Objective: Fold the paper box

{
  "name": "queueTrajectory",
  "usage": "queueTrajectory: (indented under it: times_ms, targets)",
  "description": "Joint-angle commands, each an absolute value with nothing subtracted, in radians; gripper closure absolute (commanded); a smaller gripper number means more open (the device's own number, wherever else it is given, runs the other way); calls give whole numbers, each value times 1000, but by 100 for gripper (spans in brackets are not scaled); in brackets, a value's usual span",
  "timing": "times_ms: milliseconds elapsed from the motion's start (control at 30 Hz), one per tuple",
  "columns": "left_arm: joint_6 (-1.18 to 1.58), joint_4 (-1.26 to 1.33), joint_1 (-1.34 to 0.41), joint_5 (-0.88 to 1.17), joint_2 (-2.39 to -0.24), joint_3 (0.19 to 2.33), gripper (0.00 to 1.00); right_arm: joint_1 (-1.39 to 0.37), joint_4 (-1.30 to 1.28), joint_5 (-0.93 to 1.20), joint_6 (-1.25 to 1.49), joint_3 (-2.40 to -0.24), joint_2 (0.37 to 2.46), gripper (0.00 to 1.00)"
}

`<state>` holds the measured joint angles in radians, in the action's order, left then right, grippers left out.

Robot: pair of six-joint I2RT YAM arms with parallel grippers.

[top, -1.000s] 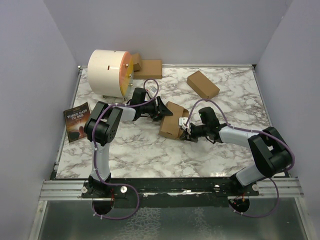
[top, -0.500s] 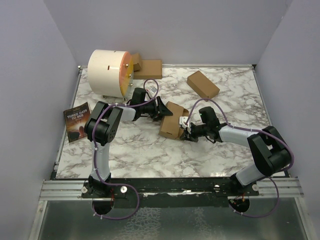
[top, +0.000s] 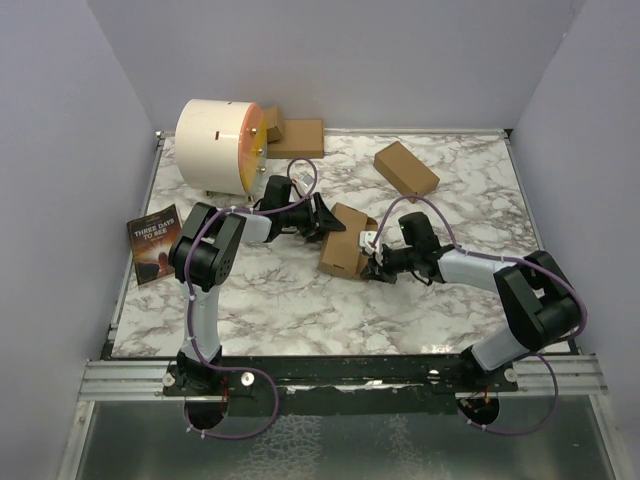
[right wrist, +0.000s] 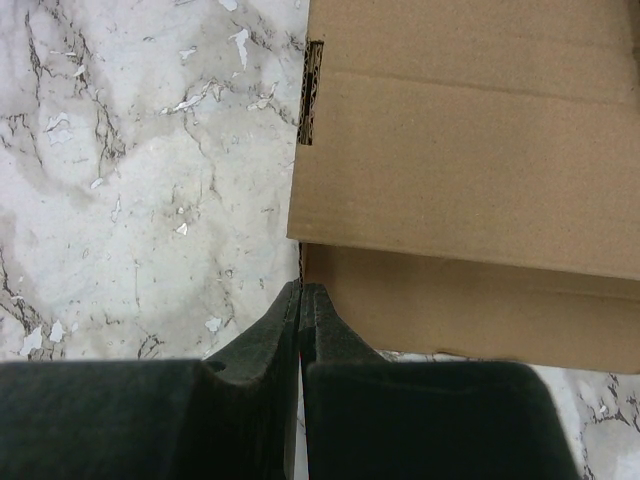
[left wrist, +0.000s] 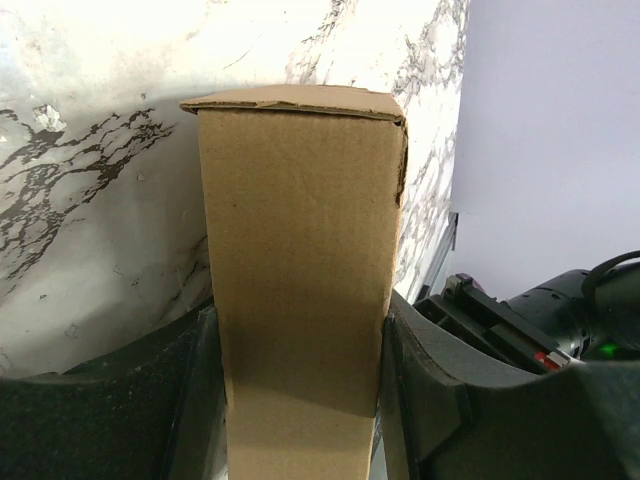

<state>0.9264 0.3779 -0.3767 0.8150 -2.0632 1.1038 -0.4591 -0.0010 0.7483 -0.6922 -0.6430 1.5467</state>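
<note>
The paper box (top: 345, 240) is found at the middle of the table (top: 260, 310), formed into an oblong carton. It is clamped across its long walls by the left gripper (left wrist: 300, 320). The right gripper (right wrist: 301, 305) is pressed together with a flap's thin edge pinched, tips set at a flap seam. The box is judged light, stiff and easily creased; it is best taken by the side walls, not the flaps. Contents cannot be seen; the visible end is closed.

Robot lab cell — 2 arms (top: 208, 248) bolted to metal rail (top: 130, 378), marble-print table (top: 290, 300), plain lavender walls (top: 380, 60).
</note>
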Motion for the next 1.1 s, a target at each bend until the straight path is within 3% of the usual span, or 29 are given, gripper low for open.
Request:
queueTrajectory:
  times_ms: [0,1067]
  targets:
    - [890,339,-367,828,-2094,1081,82,-439,-98,694,-683,-640,1578,99]
    - [902,353,-376,779,-2060,1060,83,-439,-104,801,-725,-653,1541,99]
